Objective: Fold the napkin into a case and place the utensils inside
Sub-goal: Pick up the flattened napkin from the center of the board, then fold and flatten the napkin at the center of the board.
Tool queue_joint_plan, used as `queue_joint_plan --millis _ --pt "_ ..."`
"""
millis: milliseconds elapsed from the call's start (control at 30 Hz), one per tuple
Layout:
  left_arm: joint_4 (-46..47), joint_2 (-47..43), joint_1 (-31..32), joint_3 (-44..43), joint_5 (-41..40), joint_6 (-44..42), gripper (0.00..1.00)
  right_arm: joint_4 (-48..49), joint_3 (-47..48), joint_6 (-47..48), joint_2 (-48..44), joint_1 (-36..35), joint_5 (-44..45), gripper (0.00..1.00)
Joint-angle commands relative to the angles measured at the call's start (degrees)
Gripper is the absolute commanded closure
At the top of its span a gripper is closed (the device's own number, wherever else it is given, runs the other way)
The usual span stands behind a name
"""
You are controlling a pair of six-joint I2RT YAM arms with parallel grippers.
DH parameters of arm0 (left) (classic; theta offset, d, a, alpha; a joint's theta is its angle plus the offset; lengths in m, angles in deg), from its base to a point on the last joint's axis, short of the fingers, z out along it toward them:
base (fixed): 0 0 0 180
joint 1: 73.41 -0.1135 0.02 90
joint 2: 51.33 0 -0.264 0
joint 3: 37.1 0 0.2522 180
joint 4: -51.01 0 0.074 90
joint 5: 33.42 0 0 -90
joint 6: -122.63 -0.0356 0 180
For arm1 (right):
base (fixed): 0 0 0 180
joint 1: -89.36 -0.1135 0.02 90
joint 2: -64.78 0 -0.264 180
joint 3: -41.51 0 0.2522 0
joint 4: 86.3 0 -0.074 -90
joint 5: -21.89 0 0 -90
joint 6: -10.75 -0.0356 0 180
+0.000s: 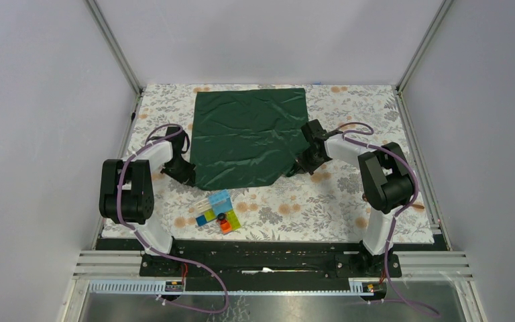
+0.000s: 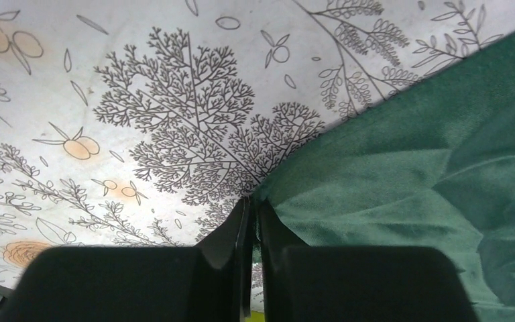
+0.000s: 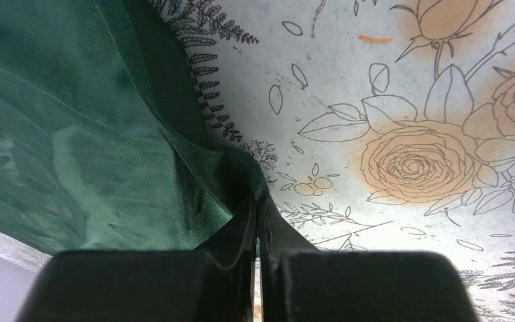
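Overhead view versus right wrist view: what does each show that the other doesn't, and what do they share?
Only the overhead view: the whole napkin spread open, both arms, the left pincer at the napkin's near left corner, and the coloured blocks near the front. Only the right wrist view: the right pincer shut on the napkin's corner, cloth bunched at its tips, and a rose on the tablecloth up close. Both: green napkin, floral tablecloth, right pincer at the near right corner.
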Motion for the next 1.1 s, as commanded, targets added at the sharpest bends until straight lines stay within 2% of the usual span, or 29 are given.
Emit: queue_joint_plan --millis 0,167,300,500,667,900,1067 --pt "2.6 0.6 -0.3 0.2 -3.4 0.2 1.0 -3.2 -2.4 2.1 0.7 -0.2 4.7 1.0" --pt "4.3 -4.7 -0.2 -0.1 -1.2 -1.5 1.0 -1.3 -2.4 5.7 -2.4 -0.2 6.7 1.0" --pt "7.2 -10.1 -0.5 -2.2 2.7 -3.9 1.0 4.5 -1.7 13.1 -8.0 -0.2 7.8 1.0" --pt "9.0 -19.5 -0.9 -11.7 5.4 -7.1 1.0 9.1 4.7 27.9 -18.1 -0.2 3.8 1.0" --pt "6.2 -28.0 -0.9 -23.8 1.7 -12.5 1.0 9.4 11.9 35.1 -26.9 -0.2 0.1 1.0" --pt "9.3 -37.3 -0.9 -35.3 1.2 -16.0 1.0 11.9 22.3 36.4 -35.7 -0.3 -5.9 1.0" --pt "12.2 -37.3 -0.9 -39.5 1.1 -15.6 1.0 13.6 26.6 33.1 -38.2 -0.3 -2.2 1.0"
